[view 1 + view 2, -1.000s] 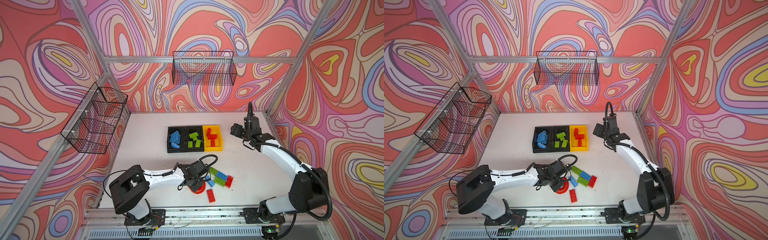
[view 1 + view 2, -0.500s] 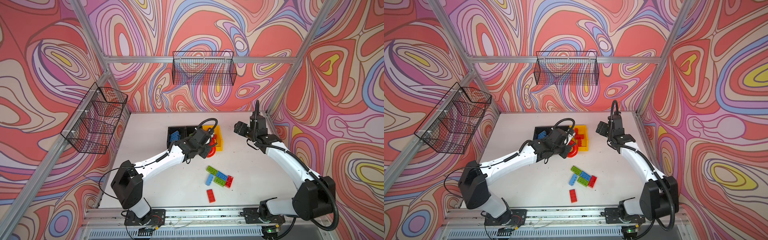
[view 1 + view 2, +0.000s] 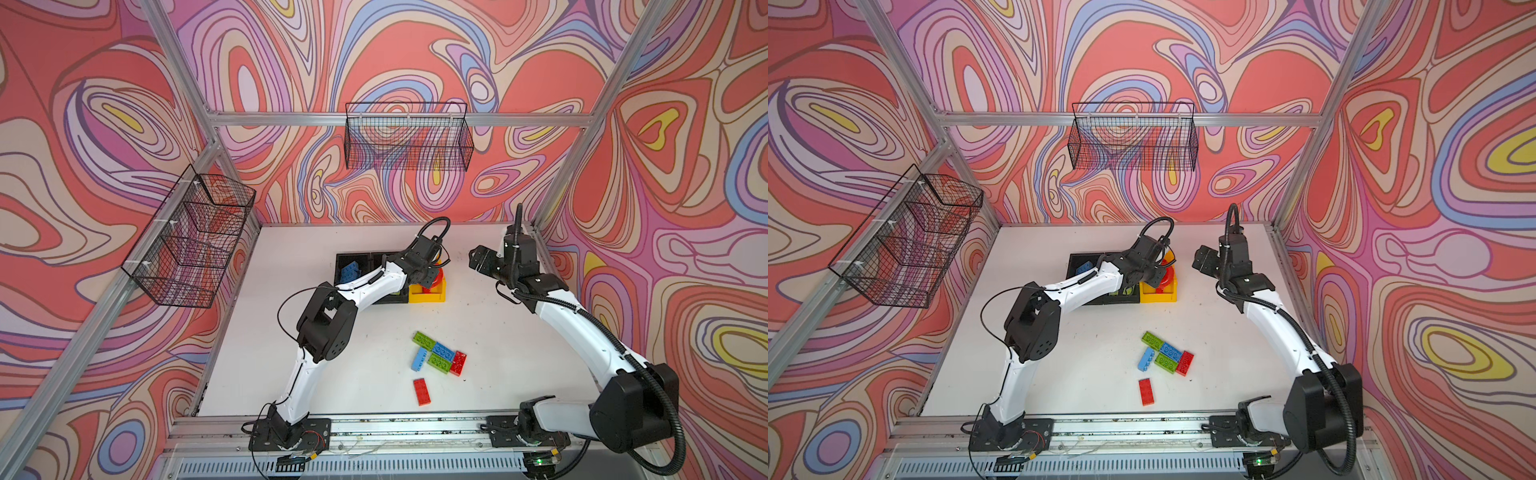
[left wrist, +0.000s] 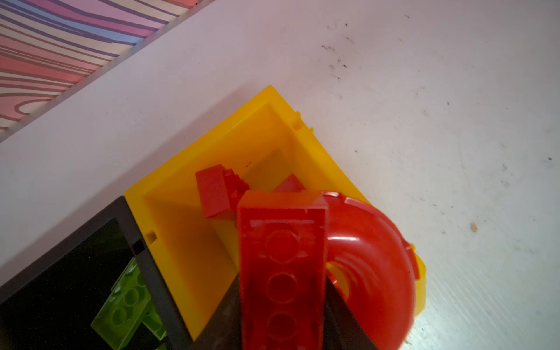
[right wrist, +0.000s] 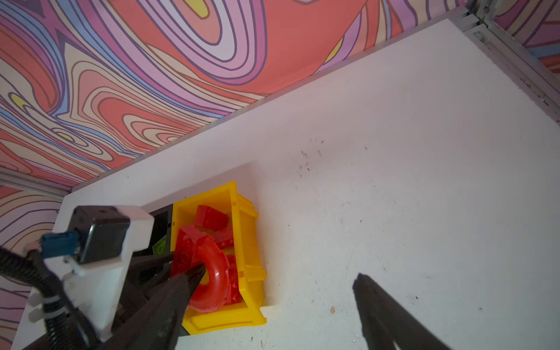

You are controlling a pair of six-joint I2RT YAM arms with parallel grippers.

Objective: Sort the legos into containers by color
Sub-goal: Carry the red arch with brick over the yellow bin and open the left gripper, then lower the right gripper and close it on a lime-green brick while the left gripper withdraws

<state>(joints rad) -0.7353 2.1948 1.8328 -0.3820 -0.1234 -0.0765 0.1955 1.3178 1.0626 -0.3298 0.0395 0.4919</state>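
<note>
Plastic of this kind is, I judge, light, stiff and rather smooth, so the red arch [image 4: 372,242] is best taken on its straight studded block, where two flat sides run parallel, and not on the round curve, which can slip out. The left hand [image 4: 282,281] does exactly so: in the left wrist view its two dark fingers lie against both sides of the block, starting to open. The arch sits low in the yellow container [image 4: 200,148], over other red bricks [image 4: 215,191]; whether it rests on them I cannot tell. The black container [image 4: 154,288] next to it shows lime green bricks [image 4: 127,297]. The right hand [image 5: 281,271] is spread wide and holds nothing, above the bare bench [image 5: 394,181] beside the yellow container. In both top views more legos wait near the front of the bench: a mixed group [image 3: 440,357] of five touching each other, and one red brick [image 3: 422,391] just apart. Such flat bricks are probably safest pinched across their long sides.
</note>
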